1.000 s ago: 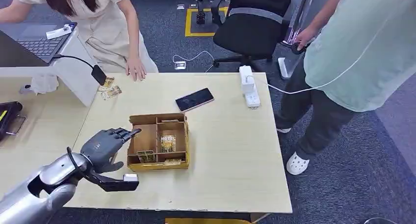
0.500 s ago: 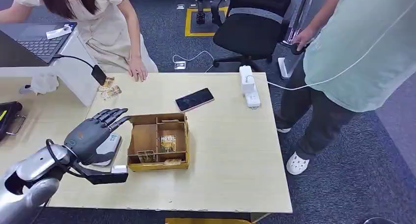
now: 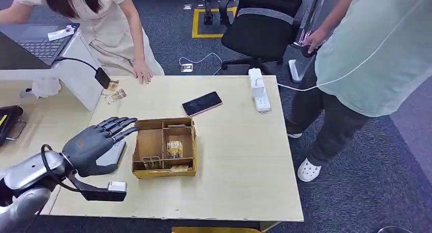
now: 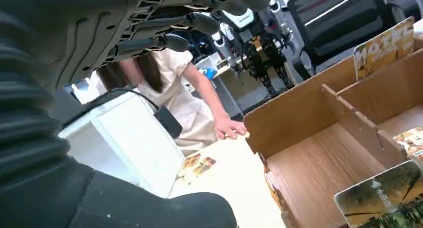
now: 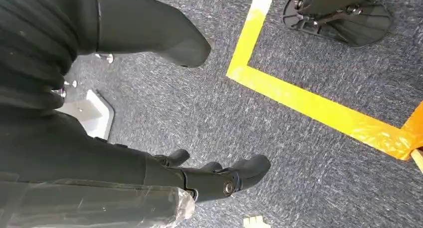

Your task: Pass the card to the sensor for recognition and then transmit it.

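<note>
A brown cardboard divider box (image 3: pixel 153 125) stands mid-table with several yellow-printed cards in it, one flat card (image 3: pixel 174 149) in the middle compartment. My left hand (image 3: pixel 94 144) hovers just left of the box, fingers spread and empty, over a flat grey device (image 3: pixel 116 155). In the left wrist view the left hand (image 4: pixel 149 33) stretches above the box (image 4: pixel 309 113), with one card (image 4: pixel 384 198) lying close and another card (image 4: pixel 384 46) standing at the far side. A small black sensor (image 3: pixel 102 78) on a cable hangs above loose cards (image 3: pixel 115 93). My right hand (image 5: pixel 219 180) hangs over carpet, holding nothing.
A black phone (image 3: pixel 202 103) and a white power strip (image 3: pixel 259 89) lie on the far part of the table. One person (image 3: pixel 109 24) leans in at the far left with a hand on the table edge; another person (image 3: pixel 367 54) stands at the right. A laptop (image 3: pixel 41 42) sits far left.
My left hand has risen beside the box's left wall, uncovering the flat grey device beneath it. It holds nothing throughout.
</note>
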